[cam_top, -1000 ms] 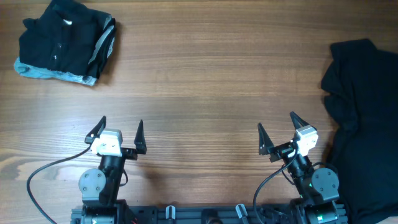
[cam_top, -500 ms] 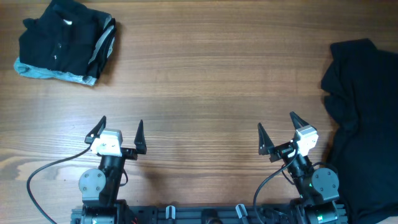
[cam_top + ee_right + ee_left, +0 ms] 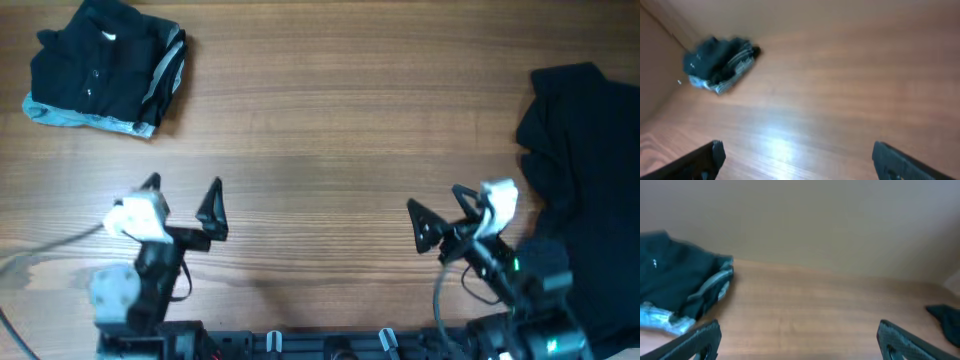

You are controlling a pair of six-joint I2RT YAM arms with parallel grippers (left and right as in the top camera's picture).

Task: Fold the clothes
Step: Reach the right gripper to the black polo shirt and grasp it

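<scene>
A folded black shirt (image 3: 105,70) with grey and light-blue fabric showing lies at the table's far left corner. It also shows in the left wrist view (image 3: 675,292) and, blurred, in the right wrist view (image 3: 717,62). An unfolded black shirt (image 3: 585,180) lies crumpled along the right edge, and a bit of it shows in the left wrist view (image 3: 946,320). My left gripper (image 3: 182,200) is open and empty over bare wood near the front left. My right gripper (image 3: 438,212) is open and empty, left of the crumpled shirt.
The wooden table (image 3: 330,130) spans the whole view. The arm bases and a black rail (image 3: 330,345) sit along the front edge. A grey cable (image 3: 40,255) runs off from the left arm.
Both arms have started moving. The left gripper has shifted left and slightly up. The right gripper has turned and shifted, its base swinging right. The shirts have not moved.
</scene>
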